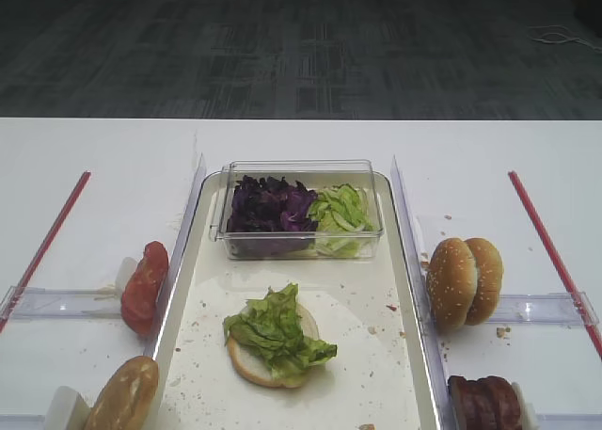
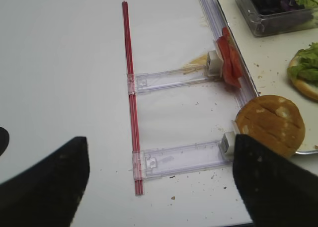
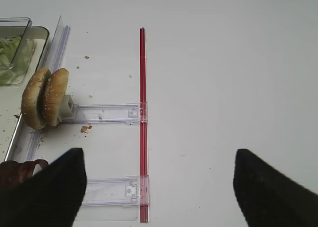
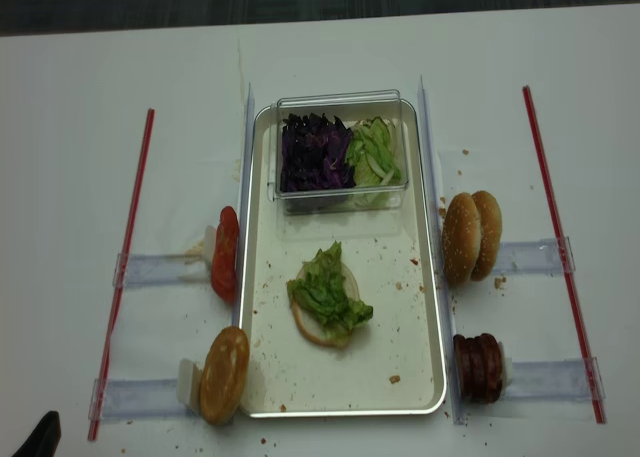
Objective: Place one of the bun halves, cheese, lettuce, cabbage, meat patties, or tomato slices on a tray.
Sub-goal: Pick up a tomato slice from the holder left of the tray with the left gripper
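On the cream tray lies a bun half topped with lettuce. Tomato slices stand on edge left of the tray, with another bun half nearer. To the tray's right stand two bun halves and the meat patties. Cabbage and green strips fill a clear box. No cheese is in view. My left gripper hovers open over the table, left of the near bun. My right gripper is open over bare table.
Red strips run along both sides of the table. Clear plastic holders reach from the strips to the tray's sides. Crumbs dot the tray and table. The table's far edge meets dark carpet.
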`<state>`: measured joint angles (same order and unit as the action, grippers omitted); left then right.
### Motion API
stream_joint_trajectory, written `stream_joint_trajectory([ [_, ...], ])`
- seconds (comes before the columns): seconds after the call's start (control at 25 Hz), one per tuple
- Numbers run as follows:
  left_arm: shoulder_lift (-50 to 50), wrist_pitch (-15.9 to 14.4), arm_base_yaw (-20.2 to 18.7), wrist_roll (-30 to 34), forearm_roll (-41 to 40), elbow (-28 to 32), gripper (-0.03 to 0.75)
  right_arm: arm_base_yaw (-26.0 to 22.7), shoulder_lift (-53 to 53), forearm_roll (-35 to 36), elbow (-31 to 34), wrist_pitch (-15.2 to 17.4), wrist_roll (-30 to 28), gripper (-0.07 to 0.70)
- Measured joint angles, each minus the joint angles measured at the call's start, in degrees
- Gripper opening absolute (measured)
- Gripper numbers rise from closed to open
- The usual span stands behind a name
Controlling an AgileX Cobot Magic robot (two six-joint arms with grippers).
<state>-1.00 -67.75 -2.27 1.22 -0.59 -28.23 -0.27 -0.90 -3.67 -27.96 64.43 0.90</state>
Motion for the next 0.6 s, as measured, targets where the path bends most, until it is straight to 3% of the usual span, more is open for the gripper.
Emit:
stream_joint_trajectory([
  [0.6,0.0,0.0,0.0,0.11,0.59,0.0,0.557,0.0,0.0,0.0,0.0,0.0,0.0,0.631],
])
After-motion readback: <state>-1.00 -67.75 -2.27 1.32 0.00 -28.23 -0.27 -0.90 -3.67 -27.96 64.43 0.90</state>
